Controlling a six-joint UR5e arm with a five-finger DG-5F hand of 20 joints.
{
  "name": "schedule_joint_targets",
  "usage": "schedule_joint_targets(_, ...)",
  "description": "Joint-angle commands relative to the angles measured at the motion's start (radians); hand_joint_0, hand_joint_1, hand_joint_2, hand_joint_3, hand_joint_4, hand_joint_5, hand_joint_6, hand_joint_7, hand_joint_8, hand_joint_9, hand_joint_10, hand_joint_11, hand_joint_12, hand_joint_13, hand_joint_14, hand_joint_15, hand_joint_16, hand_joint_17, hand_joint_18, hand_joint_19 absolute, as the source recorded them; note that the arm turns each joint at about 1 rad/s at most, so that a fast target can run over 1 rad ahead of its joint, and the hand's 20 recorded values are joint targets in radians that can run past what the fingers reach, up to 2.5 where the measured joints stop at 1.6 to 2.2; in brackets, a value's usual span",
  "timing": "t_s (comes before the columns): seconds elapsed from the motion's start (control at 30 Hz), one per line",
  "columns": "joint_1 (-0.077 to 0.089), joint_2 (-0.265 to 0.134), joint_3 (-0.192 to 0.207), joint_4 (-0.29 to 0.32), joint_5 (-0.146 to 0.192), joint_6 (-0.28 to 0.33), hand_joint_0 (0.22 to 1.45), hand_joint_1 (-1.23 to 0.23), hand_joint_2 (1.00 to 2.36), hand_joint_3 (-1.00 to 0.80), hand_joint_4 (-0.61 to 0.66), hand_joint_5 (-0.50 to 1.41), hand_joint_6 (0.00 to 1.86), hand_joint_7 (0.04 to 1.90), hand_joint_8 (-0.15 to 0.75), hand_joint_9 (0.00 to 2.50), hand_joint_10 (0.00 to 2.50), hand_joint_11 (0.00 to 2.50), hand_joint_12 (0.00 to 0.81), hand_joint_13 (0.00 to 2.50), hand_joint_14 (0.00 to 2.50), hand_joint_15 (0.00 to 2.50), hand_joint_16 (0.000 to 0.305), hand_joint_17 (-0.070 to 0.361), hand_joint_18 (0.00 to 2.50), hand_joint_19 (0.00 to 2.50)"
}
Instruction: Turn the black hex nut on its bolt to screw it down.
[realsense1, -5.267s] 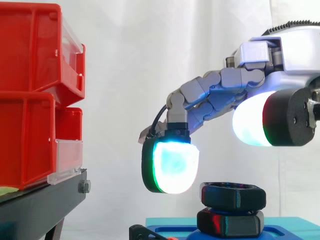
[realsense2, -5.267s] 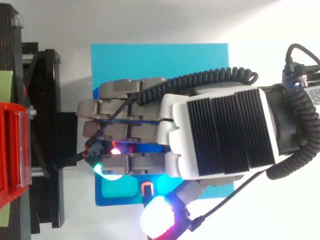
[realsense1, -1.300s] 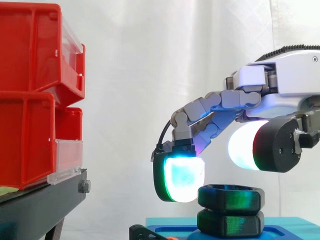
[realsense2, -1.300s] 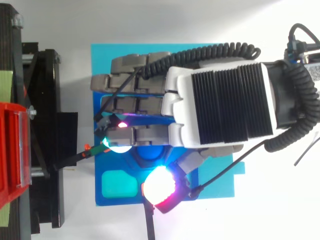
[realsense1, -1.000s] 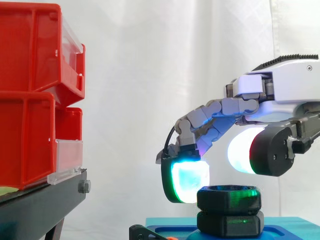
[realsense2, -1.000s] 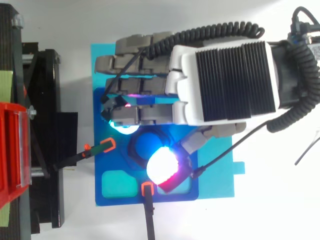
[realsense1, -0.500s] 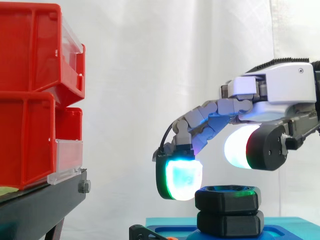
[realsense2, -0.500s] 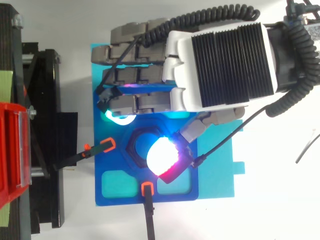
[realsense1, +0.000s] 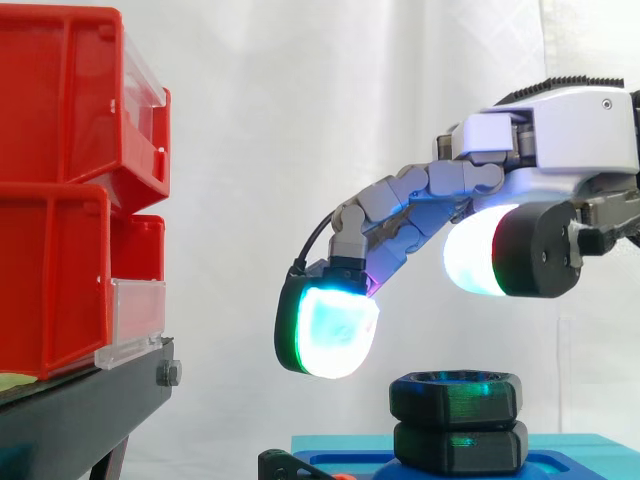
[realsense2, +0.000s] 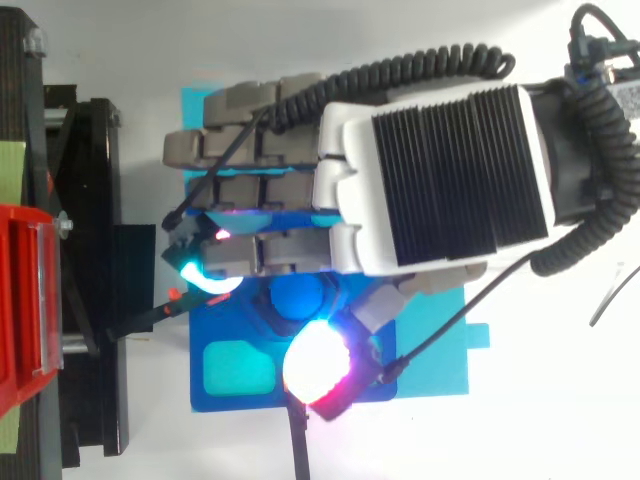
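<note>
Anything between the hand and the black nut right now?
Nothing visible. In the side view the hand hangs above the nut, with only open air between its fingertips and the nut's top. The red bins stand well off to the side.

Black hex nut (realsense1: 456, 397), red bins (realsense1: 62, 190)

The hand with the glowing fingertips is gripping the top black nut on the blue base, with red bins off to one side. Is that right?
Not gripping. In the side view the hand hangs above the black hex nut, with open space between its glowing pads and the nut. The nut does sit on the blue base, with red bins off to one side.
</note>
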Motion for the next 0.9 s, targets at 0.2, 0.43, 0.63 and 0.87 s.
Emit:
schedule_joint_targets(0.2, 0.044, -0.002, 0.000, 0.002, 0.029, 0.005, 0.52, -0.18, 1.00, -0.50, 0.15, -0.05, 0.50, 0.96, 0.235, 0.67, 0.00, 0.00, 0.310, 0.45, 0.00, 0.00, 0.046, 0.104, 0.41, 0.33)
schedule_joint_targets(0.43, 0.061, -0.002, 0.000, -0.005, 0.041, 0.005, 0.52, -0.18, 1.00, -0.50, 0.15, -0.04, 0.50, 0.98, 0.234, 0.67, 0.00, 0.00, 0.308, 0.44, 0.00, 0.00, 0.046, 0.102, 0.41, 0.33)
schedule_joint_targets(0.63, 0.070, -0.002, 0.000, -0.016, 0.038, -0.001, 0.52, -0.18, 1.00, -0.50, 0.13, -0.04, 0.50, 1.02, 0.234, 0.68, 0.00, 0.00, 0.306, 0.44, 0.00, 0.00, 0.045, 0.102, 0.41, 0.32)
schedule_joint_targets(0.87, 0.070, 0.000, 0.000, -0.031, 0.038, -0.018, 0.52, -0.18, 1.00, -0.50, 0.12, -0.03, 0.50, 1.07, 0.236, 0.68, 0.00, 0.00, 0.305, 0.45, 0.00, 0.00, 0.045, 0.101, 0.41, 0.33)
